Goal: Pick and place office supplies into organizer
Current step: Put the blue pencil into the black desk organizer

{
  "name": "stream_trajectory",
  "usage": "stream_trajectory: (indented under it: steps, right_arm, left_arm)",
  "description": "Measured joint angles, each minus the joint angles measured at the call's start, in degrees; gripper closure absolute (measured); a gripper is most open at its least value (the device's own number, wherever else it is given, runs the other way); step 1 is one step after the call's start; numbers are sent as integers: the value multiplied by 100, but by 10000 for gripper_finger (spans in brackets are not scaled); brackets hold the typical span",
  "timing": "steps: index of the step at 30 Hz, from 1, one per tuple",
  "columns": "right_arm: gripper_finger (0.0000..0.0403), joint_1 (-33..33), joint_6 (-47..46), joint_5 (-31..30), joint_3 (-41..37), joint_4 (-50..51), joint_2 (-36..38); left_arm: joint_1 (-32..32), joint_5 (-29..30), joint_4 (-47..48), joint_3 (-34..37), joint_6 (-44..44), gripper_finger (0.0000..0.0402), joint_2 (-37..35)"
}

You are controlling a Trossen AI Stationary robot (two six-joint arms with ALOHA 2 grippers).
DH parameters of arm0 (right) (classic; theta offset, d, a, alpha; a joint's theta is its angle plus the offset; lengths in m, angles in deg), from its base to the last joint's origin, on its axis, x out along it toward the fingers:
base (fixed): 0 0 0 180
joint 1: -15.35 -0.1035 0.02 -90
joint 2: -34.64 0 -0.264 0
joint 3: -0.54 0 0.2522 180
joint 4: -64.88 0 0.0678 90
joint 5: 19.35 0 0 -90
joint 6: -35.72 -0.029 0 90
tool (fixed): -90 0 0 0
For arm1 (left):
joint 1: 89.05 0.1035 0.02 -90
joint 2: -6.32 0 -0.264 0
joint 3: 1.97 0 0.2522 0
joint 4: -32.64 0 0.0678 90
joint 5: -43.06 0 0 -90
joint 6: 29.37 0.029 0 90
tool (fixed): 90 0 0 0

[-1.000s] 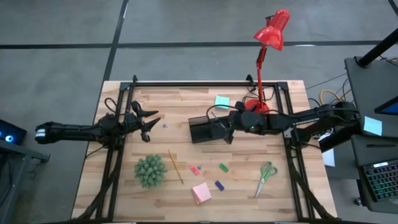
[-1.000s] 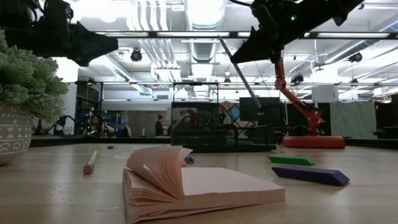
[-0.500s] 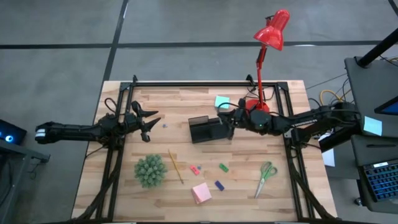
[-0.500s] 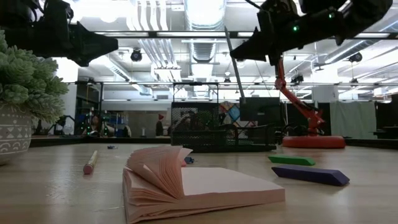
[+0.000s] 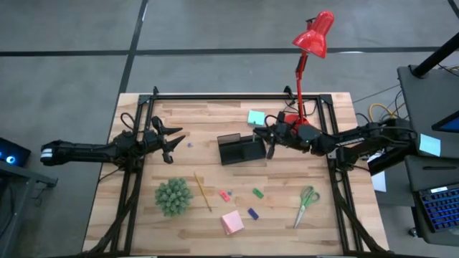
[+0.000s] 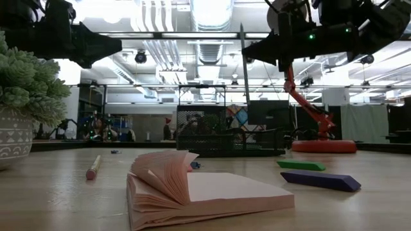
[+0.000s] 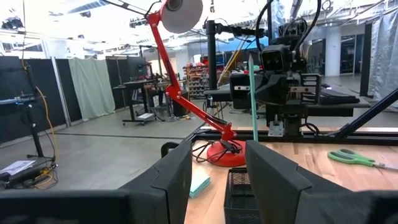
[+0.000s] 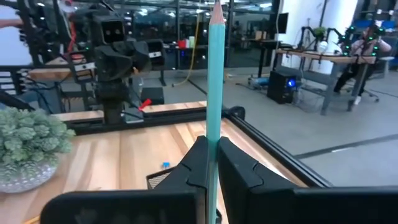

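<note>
Right gripper [image 5: 270,136] clenched on the thin teal pen [image 8: 214,93], hovering just above the right end of the black organizer [image 5: 240,149]; pen upright, long axis vertical, sharpened tip pointing up between the 2 fingers [image 8: 194,163]; left gripper [image 5: 172,140] parked well apart over the table's left side, fingers [image 7: 171,171] spread, grasping nothing; yellow pencil [image 5: 203,191] flat on the wood, lying diagonally beside the plant [image 5: 173,196].

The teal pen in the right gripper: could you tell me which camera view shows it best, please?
The right wrist view: the teal pen fills the frame's middle, upright, clamped in the right gripper. The left wrist view shows it as a thin teal line; the low view gives a dark silhouette; in the high view it is hardly visible.
</note>
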Motion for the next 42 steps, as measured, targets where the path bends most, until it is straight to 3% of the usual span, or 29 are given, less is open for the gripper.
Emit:
stream_trajectory:
  steps: [20, 37, 42]
  right_arm:
    - [390, 154, -113, 148, -486, -980, -17]
    - [390, 154, -9, 148, -95, -965, -41]
    - [390, 154, 101, 151, 64, -1387, -407]
  left_arm:
    - [0, 0, 2, 9, 0, 265, 0]
    - [-1, 0, 2, 9, 0, 265, 0]
    - [-1, -2, 3, 11, 0, 265, 0]
